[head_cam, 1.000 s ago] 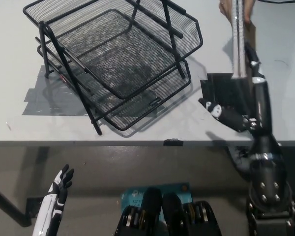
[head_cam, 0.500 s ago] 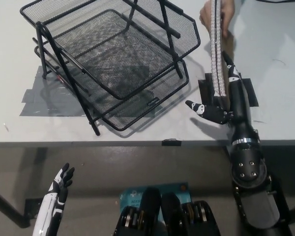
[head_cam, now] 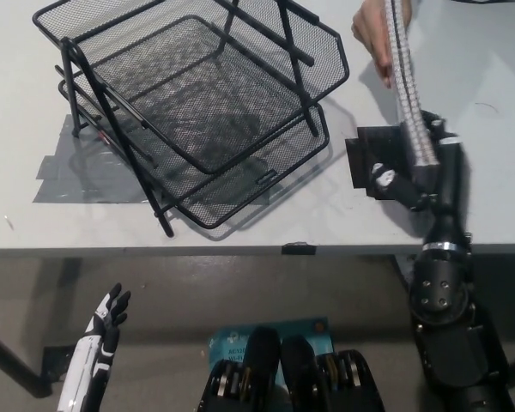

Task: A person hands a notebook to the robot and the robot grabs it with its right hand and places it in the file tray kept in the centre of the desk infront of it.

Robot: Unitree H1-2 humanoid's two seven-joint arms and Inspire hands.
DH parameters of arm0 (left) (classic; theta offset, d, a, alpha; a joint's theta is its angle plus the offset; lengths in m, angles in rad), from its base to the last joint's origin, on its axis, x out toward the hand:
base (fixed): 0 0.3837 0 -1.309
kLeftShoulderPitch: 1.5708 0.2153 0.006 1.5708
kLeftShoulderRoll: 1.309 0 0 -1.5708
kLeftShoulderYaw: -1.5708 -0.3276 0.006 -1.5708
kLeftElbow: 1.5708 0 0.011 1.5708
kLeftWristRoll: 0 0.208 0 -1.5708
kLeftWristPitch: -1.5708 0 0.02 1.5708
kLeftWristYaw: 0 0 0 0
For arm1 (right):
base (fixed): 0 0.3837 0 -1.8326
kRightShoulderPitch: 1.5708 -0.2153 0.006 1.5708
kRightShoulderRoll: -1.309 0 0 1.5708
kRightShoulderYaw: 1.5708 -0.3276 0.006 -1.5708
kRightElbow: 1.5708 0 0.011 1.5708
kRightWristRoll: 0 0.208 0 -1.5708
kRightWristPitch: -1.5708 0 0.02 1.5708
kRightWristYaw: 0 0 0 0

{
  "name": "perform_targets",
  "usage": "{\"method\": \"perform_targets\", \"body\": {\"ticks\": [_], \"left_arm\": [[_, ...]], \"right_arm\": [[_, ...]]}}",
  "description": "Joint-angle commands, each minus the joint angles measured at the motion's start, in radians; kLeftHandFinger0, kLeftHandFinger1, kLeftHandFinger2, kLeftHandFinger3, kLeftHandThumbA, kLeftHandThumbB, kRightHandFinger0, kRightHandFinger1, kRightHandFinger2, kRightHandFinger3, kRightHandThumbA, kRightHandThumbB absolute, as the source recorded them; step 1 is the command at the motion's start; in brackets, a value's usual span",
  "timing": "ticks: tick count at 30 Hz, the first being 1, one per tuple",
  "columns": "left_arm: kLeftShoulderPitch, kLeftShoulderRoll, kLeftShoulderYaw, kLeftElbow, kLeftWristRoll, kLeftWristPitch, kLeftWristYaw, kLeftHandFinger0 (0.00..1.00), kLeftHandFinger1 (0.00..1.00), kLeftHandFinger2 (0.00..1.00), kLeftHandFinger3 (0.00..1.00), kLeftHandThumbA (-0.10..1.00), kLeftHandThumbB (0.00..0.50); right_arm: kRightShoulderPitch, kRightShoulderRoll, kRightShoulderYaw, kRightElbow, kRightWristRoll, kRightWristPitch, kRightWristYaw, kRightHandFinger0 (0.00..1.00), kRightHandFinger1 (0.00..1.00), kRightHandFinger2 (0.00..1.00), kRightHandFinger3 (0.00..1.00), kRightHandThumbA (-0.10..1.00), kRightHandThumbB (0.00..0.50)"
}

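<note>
A spiral-bound notebook [head_cam: 409,90] stands on edge over the desk's right side. A person's hand [head_cam: 373,33] holds its top end. My black right hand [head_cam: 409,176] is at its lower end, thumb on the left face and fingers curled in on the right, shut on it. The black mesh file tray [head_cam: 197,94], two tiers on a slanted frame, stands at the desk's middle left, well left of my right hand. My white left hand [head_cam: 107,322] hangs open below the desk edge at lower left.
A black pad [head_cam: 367,154] lies on the desk under the notebook's lower end. Grey tape [head_cam: 73,172] lies beneath the tray's left side. The desk's front edge [head_cam: 240,250] crosses the picture below the tray.
My right hand's fingers, pointing forward on the right before, have curled in around the notebook's lower end. The notebook's bottom has swung right. The left hand has stayed still.
</note>
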Motion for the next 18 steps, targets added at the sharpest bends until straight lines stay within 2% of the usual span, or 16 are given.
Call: {"method": "perform_targets", "body": {"ticks": [1,3,5,9,16,18], "left_arm": [[-0.004,0.021,0.0,-0.019,0.02,-0.034,0.012,1.0,1.0,1.0,1.0,1.0,0.355],[-0.004,0.02,0.0,-0.022,0.028,-0.03,0.015,1.0,1.0,1.0,1.0,1.0,0.366],[-0.004,0.02,-0.001,-0.02,0.025,-0.038,0.015,1.0,1.0,1.0,1.0,1.0,0.354],[-0.01,0.02,-0.002,-0.011,0.026,-0.047,0.015,1.0,1.0,1.0,1.0,1.0,0.336],[-0.012,0.019,-0.002,-0.015,0.031,-0.039,0.017,1.0,1.0,1.0,1.0,1.0,0.353],[-0.011,0.018,-0.001,-0.017,0.032,-0.036,0.017,1.0,1.0,1.0,1.0,1.0,0.347]], "right_arm": [[-0.106,0.053,-0.084,-0.13,0.069,-0.077,-0.176,0.0,0.0,0.05,0.1,0.95,0.011],[-0.103,0.064,-0.098,-0.167,0.091,-0.078,-0.165,0.0,0.0,0.0,0.09,0.91,0.0],[-0.099,0.079,-0.111,-0.216,0.117,-0.075,-0.146,0.0,0.0,0.0,0.06,0.87,0.0],[-0.091,0.095,-0.114,-0.286,0.132,-0.061,-0.127,0.0,0.0,0.0,0.04,0.88,0.0],[-0.078,0.1,-0.112,-0.354,0.112,-0.06,-0.139,0.0,0.0,0.0,0.04,0.92,0.012],[-0.078,0.095,-0.118,-0.374,0.113,-0.069,-0.147,0.0,0.0,0.0,0.05,0.92,0.001]]}}
